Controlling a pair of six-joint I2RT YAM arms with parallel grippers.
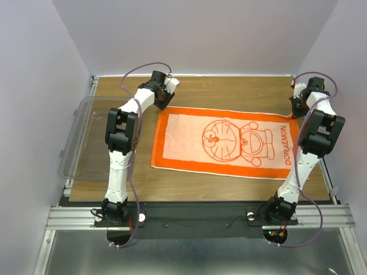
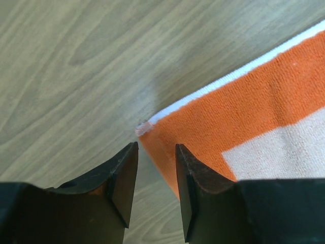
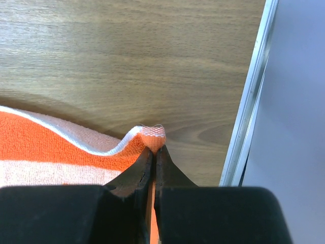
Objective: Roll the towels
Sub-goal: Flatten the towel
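Observation:
The orange towel (image 1: 225, 141), with its white panel, cat outline and DORAEMON lettering face up, lies spread flat across the wooden table. My left gripper (image 2: 156, 148) hovers open just over the towel's far left corner (image 2: 144, 127); one finger is over wood, the other over the orange border (image 2: 238, 117), with nothing between them. My right gripper (image 3: 154, 151) is shut on the towel's far right corner (image 3: 152, 134), which bunches up between the jaws. From above, the left gripper (image 1: 162, 98) and right gripper (image 1: 297, 107) sit at the towel's two far corners.
A clear plastic tub (image 1: 86, 140) lies along the table's left edge beside the left arm. A metal rail (image 3: 249, 96) and the wall run close to the right of the right gripper. Bare wood (image 1: 229, 91) stretches behind the towel.

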